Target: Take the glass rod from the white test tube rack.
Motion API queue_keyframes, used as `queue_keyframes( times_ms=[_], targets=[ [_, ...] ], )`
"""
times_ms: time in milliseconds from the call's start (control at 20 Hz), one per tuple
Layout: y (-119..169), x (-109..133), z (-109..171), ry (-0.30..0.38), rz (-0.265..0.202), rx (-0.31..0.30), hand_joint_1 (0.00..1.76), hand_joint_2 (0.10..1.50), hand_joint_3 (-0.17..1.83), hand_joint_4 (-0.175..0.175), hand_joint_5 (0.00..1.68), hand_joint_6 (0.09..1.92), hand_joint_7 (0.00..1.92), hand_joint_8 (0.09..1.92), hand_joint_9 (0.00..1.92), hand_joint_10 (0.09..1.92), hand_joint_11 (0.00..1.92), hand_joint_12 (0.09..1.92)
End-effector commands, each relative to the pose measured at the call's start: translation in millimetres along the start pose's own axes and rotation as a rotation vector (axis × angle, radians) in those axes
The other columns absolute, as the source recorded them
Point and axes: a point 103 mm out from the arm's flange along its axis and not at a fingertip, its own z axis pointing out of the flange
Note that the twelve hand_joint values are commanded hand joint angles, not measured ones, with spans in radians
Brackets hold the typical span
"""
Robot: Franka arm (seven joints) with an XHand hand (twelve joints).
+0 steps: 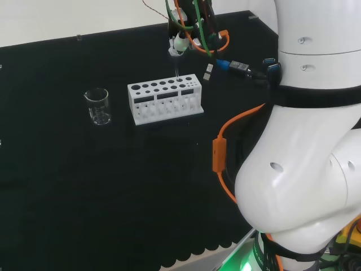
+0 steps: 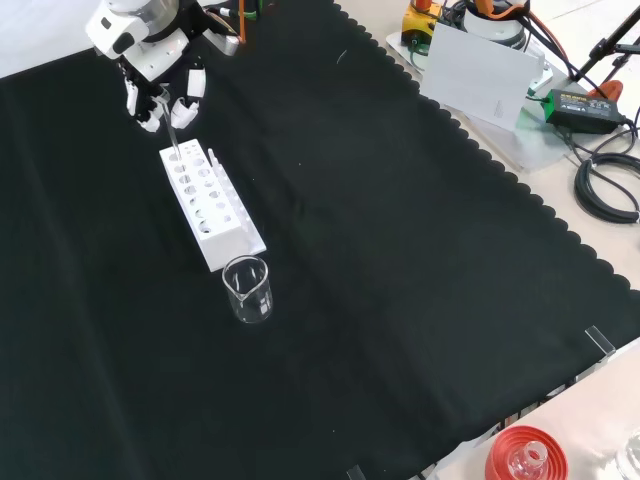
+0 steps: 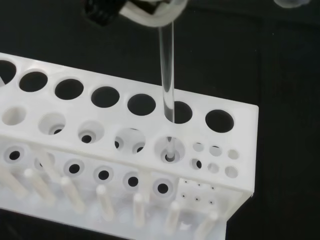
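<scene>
The white test tube rack [image 1: 164,100] [image 2: 207,204] [image 3: 125,150] stands on the black cloth. A clear glass rod [image 3: 167,75] [image 1: 177,69] [image 2: 170,138] stands upright in a hole near one end of the rack, its lower tip still down inside the rack. The hand [image 1: 179,42] [image 2: 160,95] [image 3: 145,10] hovers right above that end, its fingers open around the rod's top. In the head view the hand is above the rack's right end; in the front view it is at the rack's far end.
A clear glass beaker [image 1: 98,105] [image 2: 247,289] stands beside the rack's other end. A red ribbed ring stand [image 2: 525,455] with glassware sits at the cloth's near edge in the front view. The arm's white links [image 1: 304,147] and orange cable [image 1: 220,152] fill the head view's right.
</scene>
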Motion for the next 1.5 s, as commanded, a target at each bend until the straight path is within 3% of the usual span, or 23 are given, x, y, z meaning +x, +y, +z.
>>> queue_keyframes(
  times_ms=[50, 500, 650, 750, 850, 950, 1050, 1150, 1350, 1500],
  targets=[
    [2, 4, -3, 0.003, -0.006, -0.014, 1.07, 0.74, 0.54, -0.175, 0.88, 0.73, 1.19, 0.67, 1.59, 0.2, 1.64, 0.68],
    [3, 9, -4, 0.017, -0.012, -0.023, 1.11, 0.73, 0.57, -0.175, 0.93, 0.7, 1.27, 0.61, 1.65, 0.15, 1.67, 0.64],
    [2, 9, -2, 0.014, -0.009, -0.049, 1.16, 0.95, 0.23, -0.175, 1.02, 0.87, 1.34, 0.56, 1.69, 0.11, 1.71, 0.62],
    [1, 10, -3, 0.0, -0.014, -0.086, 1.18, 1.01, 0.1, -0.175, 1.08, 0.83, 1.43, 0.51, 1.72, 0.09, 1.73, 0.59],
    [0, 11, -5, -0.015, -0.012, -0.109, 1.26, 1.0, 0.04, -0.175, 1.18, 0.66, 1.35, 0.53, 1.76, 0.09, 1.67, 0.54],
    [-1, 12, -9, -0.026, -0.014, -0.119, 1.3, 0.84, 0.3, -0.175, 1.25, 0.58, 1.33, 0.55, 1.8, 0.11, 1.61, 0.61],
    [-3, 14, -13, -0.051, -0.027, -0.137, 1.32, 0.67, 0.62, -0.175, 1.26, 0.65, 1.33, 0.64, 1.84, 0.14, 1.6, 0.65],
    [-6, 15, -17, -0.069, -0.035, -0.146, 1.32, 0.6, 0.75, -0.175, 1.26, 0.7, 1.32, 0.69, 1.86, 0.17, 1.59, 0.67],
    [-15, 15, -26, -0.071, -0.03, -0.166, 1.32, 0.58, 0.79, -0.175, 1.26, 0.72, 1.32, 0.7, 1.87, 0.18, 1.59, 0.67],
    [-22, 15, -35, -0.068, -0.025, -0.184, 1.32, 0.69, 0.62, -0.175, 1.18, 0.62, 1.34, 0.75, 1.86, 0.18, 1.57, 0.68]
  ],
)
